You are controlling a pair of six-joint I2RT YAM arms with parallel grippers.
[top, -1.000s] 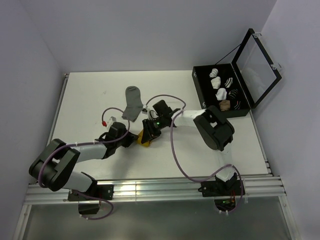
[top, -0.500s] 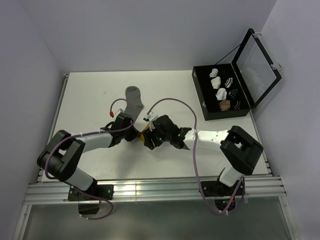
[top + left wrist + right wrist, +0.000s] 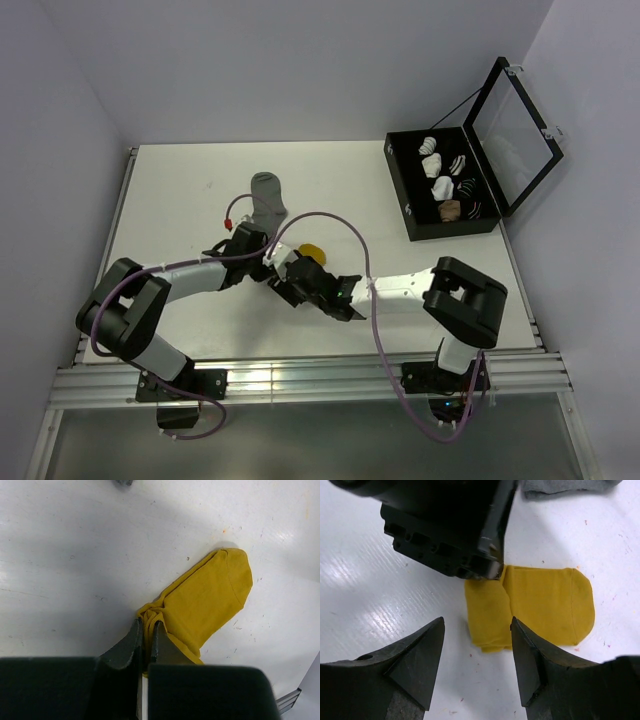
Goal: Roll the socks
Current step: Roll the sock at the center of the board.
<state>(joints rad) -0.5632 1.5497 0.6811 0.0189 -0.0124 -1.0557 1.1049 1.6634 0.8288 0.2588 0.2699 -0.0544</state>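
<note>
The mustard-yellow sock (image 3: 313, 249) lies flat mid-table, one end folded over and bunched. My left gripper (image 3: 147, 628) is shut on that bunched edge, seen from above at my left gripper (image 3: 265, 260). The sock's rounded toe (image 3: 235, 572) points away from it. My right gripper (image 3: 476, 626) stands open just short of the sock's folded near edge (image 3: 490, 615), with nothing between its fingers (image 3: 425, 655). From above, the right gripper (image 3: 284, 282) sits to the right of the left one and slightly in front. The grey sock (image 3: 267, 204) lies flat farther back, untouched.
An open black box (image 3: 408, 205) holding white, striped and tan sock bundles stands at the back right, lid raised. Both arms' purple cables (image 3: 340, 222) loop over the middle of the table. The left gripper's body (image 3: 445, 525) fills the top of the right wrist view.
The right gripper has opened, let go of the yellow sock and risen slightly. The left gripper keeps its hold on the sock.
</note>
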